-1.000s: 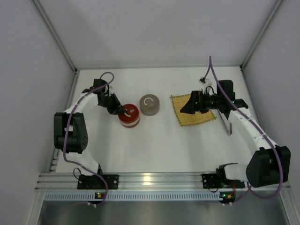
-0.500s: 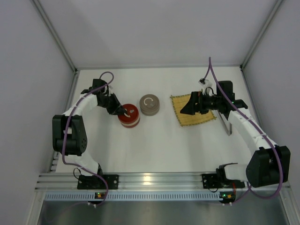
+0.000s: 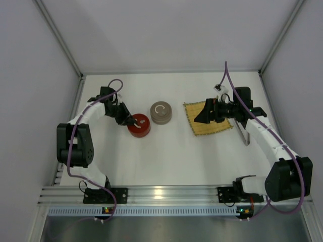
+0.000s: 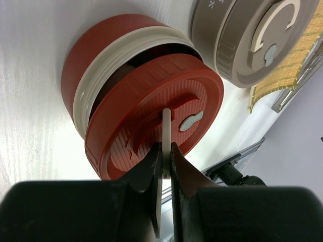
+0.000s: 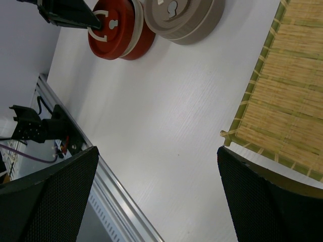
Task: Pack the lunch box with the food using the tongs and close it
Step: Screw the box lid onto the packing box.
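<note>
The red round lunch box (image 3: 139, 126) stands left of centre. Its red lid (image 4: 146, 101) lies tilted over the white-rimmed body (image 4: 86, 65), with a dark gap showing at the far side. My left gripper (image 4: 165, 156) is shut on the lid's white handle (image 4: 166, 126); from above this gripper (image 3: 132, 121) sits over the box. My right gripper (image 5: 159, 166) is open, holding nothing, above the left edge of the bamboo mat (image 5: 298, 80). The grey tongs (image 3: 246, 133) lie right of the mat. The food is hidden from view.
A taupe round container (image 3: 161, 112) with a closed lid stands just right of the red box. The mat (image 3: 209, 126) lies at the right, partly under my right gripper (image 3: 202, 115). Aluminium rails (image 3: 161, 194) run along the near edge, and walls enclose three sides.
The left gripper has moved the red lid slightly sideways over the red box. The right arm has not moved.
</note>
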`<state>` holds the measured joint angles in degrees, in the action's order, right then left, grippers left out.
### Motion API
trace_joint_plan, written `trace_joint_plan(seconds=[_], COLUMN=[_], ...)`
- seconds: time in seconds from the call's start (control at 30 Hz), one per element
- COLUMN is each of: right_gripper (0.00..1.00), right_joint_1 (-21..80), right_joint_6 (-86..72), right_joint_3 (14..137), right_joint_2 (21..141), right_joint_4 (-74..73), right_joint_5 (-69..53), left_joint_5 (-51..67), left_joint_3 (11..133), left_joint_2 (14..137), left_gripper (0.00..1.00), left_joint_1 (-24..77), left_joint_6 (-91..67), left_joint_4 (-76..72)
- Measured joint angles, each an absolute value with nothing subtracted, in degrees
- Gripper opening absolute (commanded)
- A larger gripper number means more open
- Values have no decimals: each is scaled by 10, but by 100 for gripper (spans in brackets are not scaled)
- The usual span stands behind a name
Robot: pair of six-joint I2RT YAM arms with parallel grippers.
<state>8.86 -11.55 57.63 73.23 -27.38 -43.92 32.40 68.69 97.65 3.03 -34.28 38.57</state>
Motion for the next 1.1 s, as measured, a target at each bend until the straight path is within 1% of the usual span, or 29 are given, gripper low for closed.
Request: trace_joint_plan(seconds=[0.53,1.1], right_gripper=[99,99], right_joint_1=[89,89], right_joint_6=[-116,-116], right_joint_3=[569,569], right_joint_2=[732,732], right_joint_4=[-271,-270], right_joint_5=[-439,-441], left_joint_5=[321,306], left_joint_3=[676,692], left_joint_2=[977,994], left_gripper=[0,0], left_joint_1=[30,30], left_joint_6=[-343,-343], left_joint_4=[381,380])
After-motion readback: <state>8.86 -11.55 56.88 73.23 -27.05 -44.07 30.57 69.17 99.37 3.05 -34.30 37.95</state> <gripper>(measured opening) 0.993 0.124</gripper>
